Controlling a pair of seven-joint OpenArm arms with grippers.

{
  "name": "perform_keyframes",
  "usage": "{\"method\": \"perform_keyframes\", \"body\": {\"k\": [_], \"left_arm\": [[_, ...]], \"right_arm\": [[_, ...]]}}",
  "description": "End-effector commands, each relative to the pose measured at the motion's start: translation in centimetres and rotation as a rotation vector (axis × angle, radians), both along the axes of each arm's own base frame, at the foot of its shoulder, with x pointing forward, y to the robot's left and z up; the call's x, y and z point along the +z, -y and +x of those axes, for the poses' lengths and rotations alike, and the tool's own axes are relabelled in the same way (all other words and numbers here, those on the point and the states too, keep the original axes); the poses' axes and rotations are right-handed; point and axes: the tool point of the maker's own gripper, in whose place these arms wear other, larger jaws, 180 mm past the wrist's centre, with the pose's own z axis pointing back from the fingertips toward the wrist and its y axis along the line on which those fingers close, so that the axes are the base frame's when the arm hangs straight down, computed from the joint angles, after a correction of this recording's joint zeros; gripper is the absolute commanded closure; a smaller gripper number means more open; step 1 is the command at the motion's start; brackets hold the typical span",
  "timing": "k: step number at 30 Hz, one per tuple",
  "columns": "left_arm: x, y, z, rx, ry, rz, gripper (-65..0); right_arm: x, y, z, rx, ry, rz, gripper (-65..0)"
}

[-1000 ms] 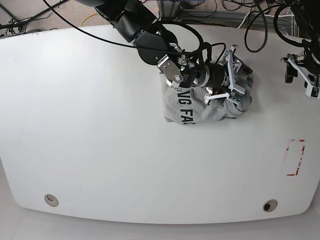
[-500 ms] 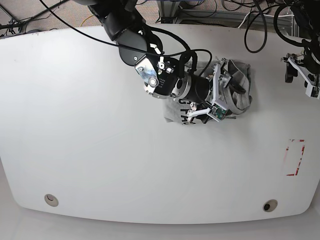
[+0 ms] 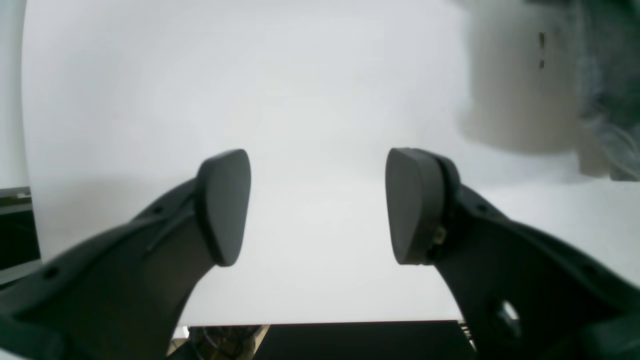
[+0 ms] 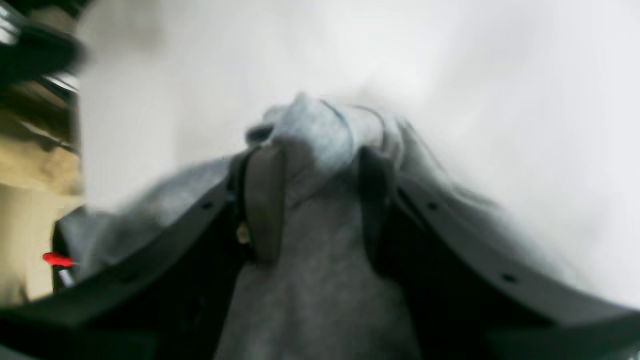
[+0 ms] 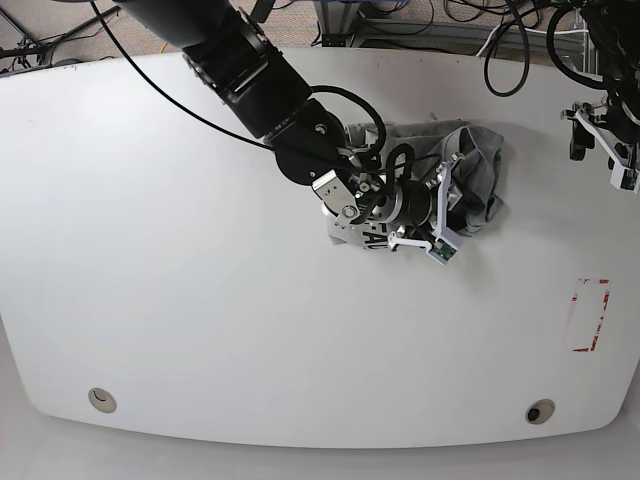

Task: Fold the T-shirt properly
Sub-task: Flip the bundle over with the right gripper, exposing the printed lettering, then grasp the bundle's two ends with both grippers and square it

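The heather-grey T-shirt (image 5: pixel 476 166) lies crumpled at the back middle of the white table (image 5: pixel 200 300). A bit of its black lettering (image 5: pixel 375 238) shows under the right arm. My right gripper (image 5: pixel 448 205) sits on the shirt's front right part. In the right wrist view that gripper (image 4: pixel 312 165) is closing on a bunched fold of the T-shirt (image 4: pixel 320 280), with cloth between both pads. My left gripper (image 5: pixel 603 150) hovers at the far right edge, away from the shirt. The left wrist view shows this gripper (image 3: pixel 317 205) open, with nothing between its fingers.
A red-outlined rectangle (image 5: pixel 590 315) is marked on the table at the right. Two round holes (image 5: pixel 102 400) (image 5: pixel 540 411) sit near the front edge. Black cables (image 5: pixel 500 50) hang behind the back edge. The right arm's dark body (image 5: pixel 260 80) crosses the back middle.
The right gripper has moved toward the front edge over the shirt and its jaws have narrowed onto a fold of cloth. More of the shirt's right side shows. The left arm has stayed put.
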Motion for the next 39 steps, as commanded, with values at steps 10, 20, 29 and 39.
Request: {"method": "perform_keyframes", "body": {"k": [10, 20, 29, 39], "left_arm": [[1.1, 3.1, 2.1, -0.12, 0.041, 0.004, -39.0], [2.1, 11.9, 5.9, -0.325, 0.129, -0.075, -39.0], [2.3, 19.9, 7.5, -0.475, 0.169, -0.199, -39.0], [-1.4, 21.3, 6.8, -0.521, 0.042, -0.126, -39.0]], "right_arm": [[5.8, 3.1, 5.2, -0.135, 0.064, 0.086, -23.1], [9.5, 10.7, 5.8, -0.224, 0.173, -0.01, -23.1], [4.7, 15.5, 5.2, -0.247, 0.124, -0.15, -22.7], [-1.2, 17.7, 4.6, -0.229, 0.032, -0.178, -22.5]]}}
